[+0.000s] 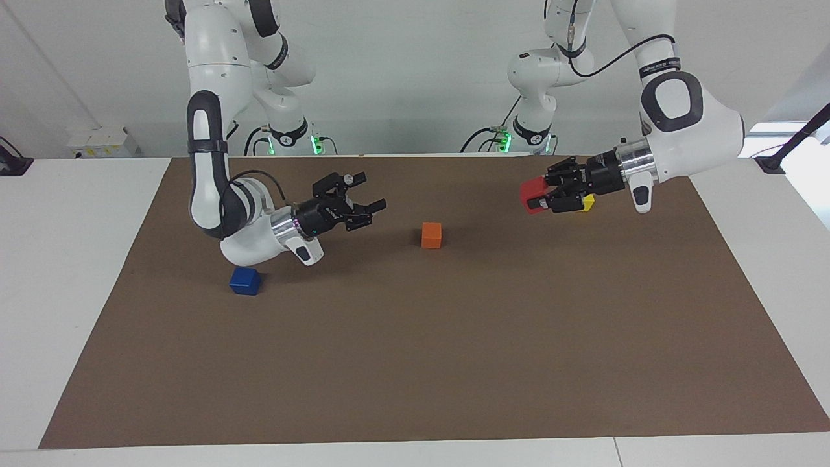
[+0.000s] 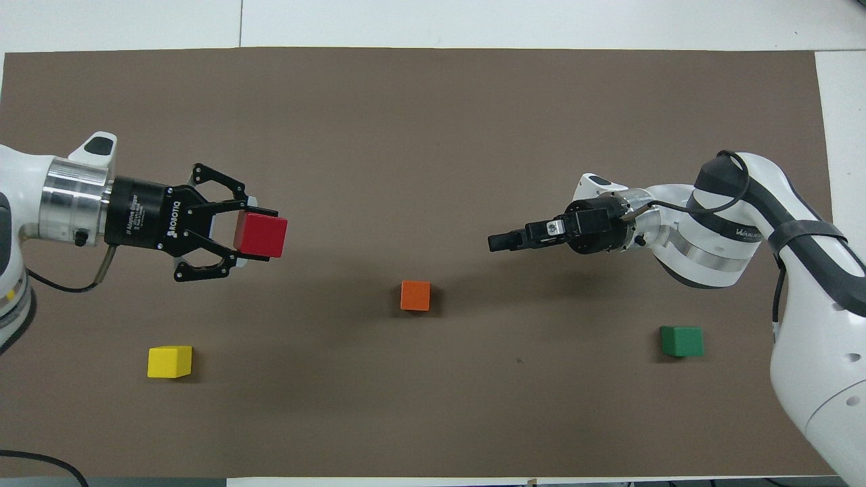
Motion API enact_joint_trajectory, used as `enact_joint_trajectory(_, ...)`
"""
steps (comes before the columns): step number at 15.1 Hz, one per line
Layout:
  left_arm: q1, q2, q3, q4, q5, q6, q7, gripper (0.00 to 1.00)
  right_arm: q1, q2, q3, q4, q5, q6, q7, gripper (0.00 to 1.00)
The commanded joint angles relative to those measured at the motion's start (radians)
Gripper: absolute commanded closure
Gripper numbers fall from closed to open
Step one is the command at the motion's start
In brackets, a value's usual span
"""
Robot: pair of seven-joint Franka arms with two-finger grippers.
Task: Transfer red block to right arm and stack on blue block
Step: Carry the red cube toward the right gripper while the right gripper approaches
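Observation:
My left gripper (image 1: 537, 200) is shut on the red block (image 1: 532, 190) and holds it in the air over the mat, toward the left arm's end of the table. They also show in the overhead view: left gripper (image 2: 252, 237), red block (image 2: 262, 235). My right gripper (image 1: 373, 192) is open and empty, held level above the mat and pointing toward the left gripper; the overhead view shows it edge-on (image 2: 494, 242). The blue block (image 1: 245, 281) lies on the mat just beside the right arm's elbow. In the overhead view the right arm hides it.
An orange block (image 1: 431, 235) (image 2: 415, 295) lies mid-table between the two grippers. A yellow block (image 2: 170, 361) lies near the left arm, partly hidden by the left gripper in the facing view (image 1: 589, 203). A green block (image 2: 682, 340) lies near the right arm. A brown mat (image 1: 415, 363) covers the table.

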Motion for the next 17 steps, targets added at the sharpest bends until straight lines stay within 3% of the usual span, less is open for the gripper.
enact_joint_trajectory(1, -0.103, -0.061, 0.013, -0.083, -0.091, 0.098, -0.135, 1.0, 0.034, 0.015, 0.003, -0.018, 0.063, 0.028, -0.065, 0.0)
enact_joint_trajectory(5, -0.206, -0.072, 0.012, -0.122, -0.257, 0.267, -0.323, 1.0, 0.072, 0.015, 0.003, -0.027, 0.116, 0.035, -0.068, 0.0)
enact_joint_trajectory(9, -0.313, -0.09, 0.012, -0.179, -0.372, 0.405, -0.333, 1.0, 0.115, 0.015, 0.003, -0.035, 0.166, 0.083, -0.078, 0.0)
enact_joint_trajectory(17, -0.433, -0.086, 0.009, -0.178, -0.461, 0.551, -0.339, 1.0, 0.129, 0.015, 0.001, -0.035, 0.176, 0.095, -0.124, 0.0)
